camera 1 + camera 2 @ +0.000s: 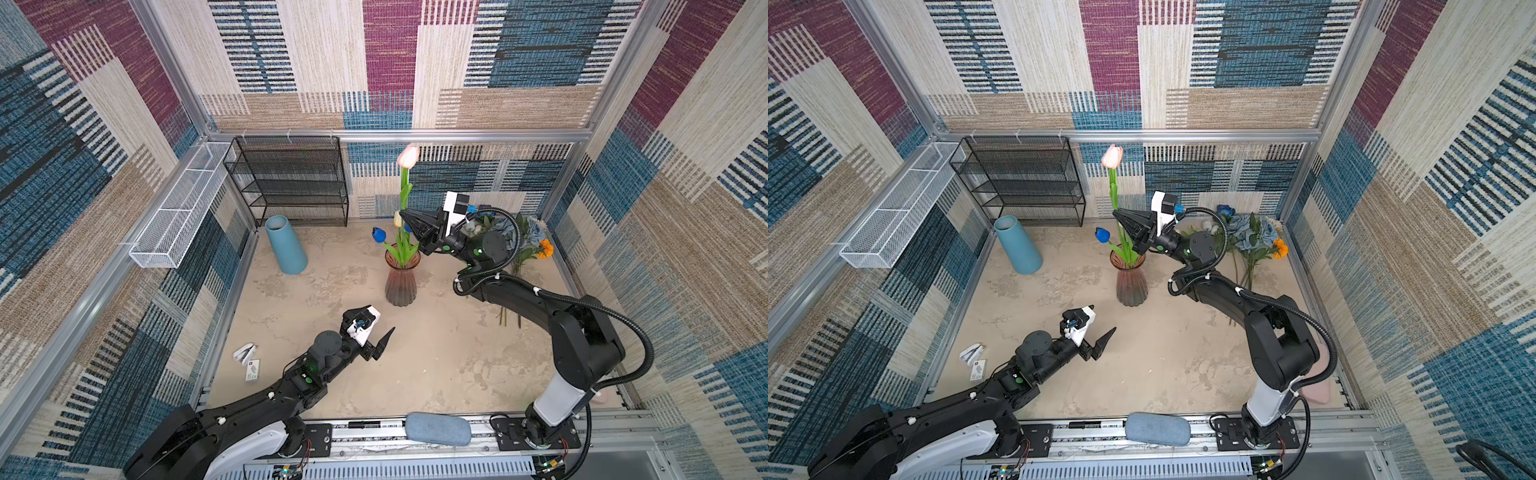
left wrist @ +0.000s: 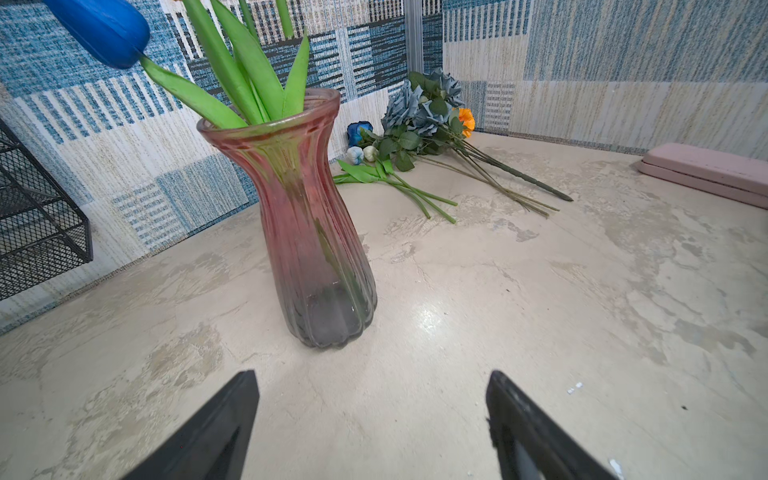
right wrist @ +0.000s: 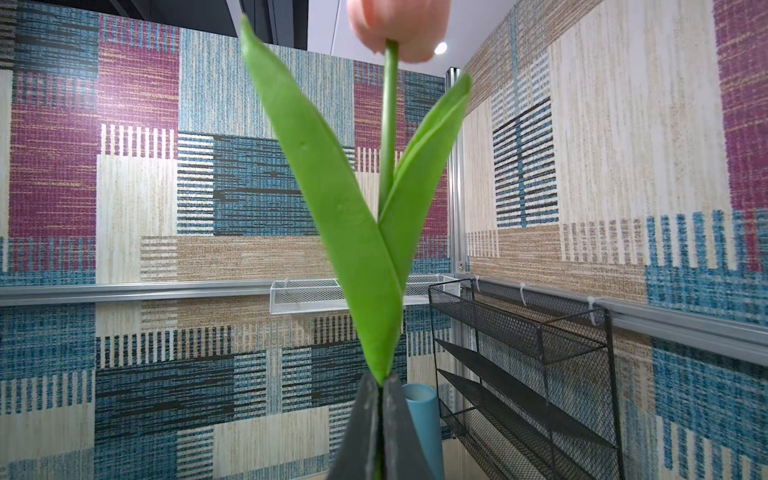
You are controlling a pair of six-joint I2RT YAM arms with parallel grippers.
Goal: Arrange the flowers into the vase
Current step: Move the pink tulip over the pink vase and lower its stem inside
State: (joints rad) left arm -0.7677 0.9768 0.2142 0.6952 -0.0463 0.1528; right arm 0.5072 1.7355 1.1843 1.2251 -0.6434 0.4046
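One pink tulip point(image 1: 407, 158) stands pinched in the right hand point(image 1: 404, 213) (left hand point(image 2: 372, 376) gapes empty).

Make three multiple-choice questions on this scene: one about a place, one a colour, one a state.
1. Where do the loose flowers lie?
A) on the mesh shelf
B) on the table
C) in the blue cylinder
2. What colour is the tulip in the right tool?
A) pink
B) orange
C) white
3. How is the left tool?
A) shut on the vase
B) open and empty
C) shut on a stem
Answers: B, their stems lie flat on the table; A, the gripped tulip's bloom is pink; B, its fingers stand apart, nothing between.
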